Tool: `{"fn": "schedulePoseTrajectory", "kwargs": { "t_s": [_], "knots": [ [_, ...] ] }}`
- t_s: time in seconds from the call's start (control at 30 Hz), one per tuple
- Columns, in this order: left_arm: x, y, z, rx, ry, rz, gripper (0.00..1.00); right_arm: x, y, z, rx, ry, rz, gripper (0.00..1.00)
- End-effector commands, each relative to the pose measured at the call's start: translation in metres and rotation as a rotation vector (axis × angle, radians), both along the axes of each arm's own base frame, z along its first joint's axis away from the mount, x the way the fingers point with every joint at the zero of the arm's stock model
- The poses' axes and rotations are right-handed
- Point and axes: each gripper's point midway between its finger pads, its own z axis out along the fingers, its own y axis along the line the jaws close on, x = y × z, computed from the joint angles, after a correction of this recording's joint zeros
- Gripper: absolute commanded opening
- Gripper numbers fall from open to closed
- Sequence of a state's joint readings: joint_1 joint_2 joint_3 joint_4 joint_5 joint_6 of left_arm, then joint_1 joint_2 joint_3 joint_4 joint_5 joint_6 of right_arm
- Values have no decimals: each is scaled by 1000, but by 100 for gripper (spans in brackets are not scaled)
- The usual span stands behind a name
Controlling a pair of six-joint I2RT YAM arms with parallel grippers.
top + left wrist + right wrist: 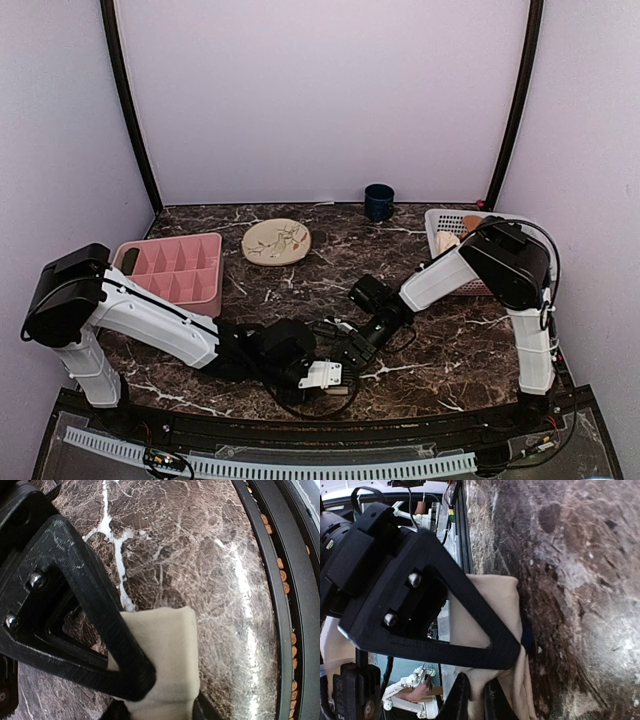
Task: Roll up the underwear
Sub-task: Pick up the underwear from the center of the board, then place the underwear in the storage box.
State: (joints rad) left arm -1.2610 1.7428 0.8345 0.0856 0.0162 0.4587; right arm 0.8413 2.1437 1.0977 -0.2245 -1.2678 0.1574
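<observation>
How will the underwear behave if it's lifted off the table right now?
Probably floppy: the underwear is soft cloth, folded over on itself. It looks thin, so likely light. The fold may well fall open unless held, since nothing stiff keeps it shut.

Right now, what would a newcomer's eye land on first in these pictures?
The left gripper and right gripper meet low at the near middle of the table, close together. Up close, their black fingers lie on the underwear, a cream folded bundle against dark veined marble. A pink divided tray stands out at back left.
</observation>
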Motion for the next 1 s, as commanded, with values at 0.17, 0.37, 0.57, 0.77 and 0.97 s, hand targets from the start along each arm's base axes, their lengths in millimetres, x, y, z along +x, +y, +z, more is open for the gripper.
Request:
{"fn": "schedulePoseTrajectory", "kwargs": {
  "t_s": [0.17, 0.37, 0.57, 0.77, 0.97],
  "knots": [
    [-35, 31, -33, 135, 210, 11, 5, 43, -10, -8, -110, -291, -107, 39],
    [-23, 33, 6, -10, 379, 208, 0, 96, -11, 47, -110, -569, -240, 41],
    [42, 46, 79, -260, 523, 508, 0, 134, -29, 105, -92, -738, -409, 43],
    [127, 100, 146, -448, 500, 778, 0, 155, -47, 167, -50, -900, -528, 50],
    [209, 197, 181, -448, 330, 1103, 0, 177, -71, 216, -77, -995, -646, 59]
  ]
}}
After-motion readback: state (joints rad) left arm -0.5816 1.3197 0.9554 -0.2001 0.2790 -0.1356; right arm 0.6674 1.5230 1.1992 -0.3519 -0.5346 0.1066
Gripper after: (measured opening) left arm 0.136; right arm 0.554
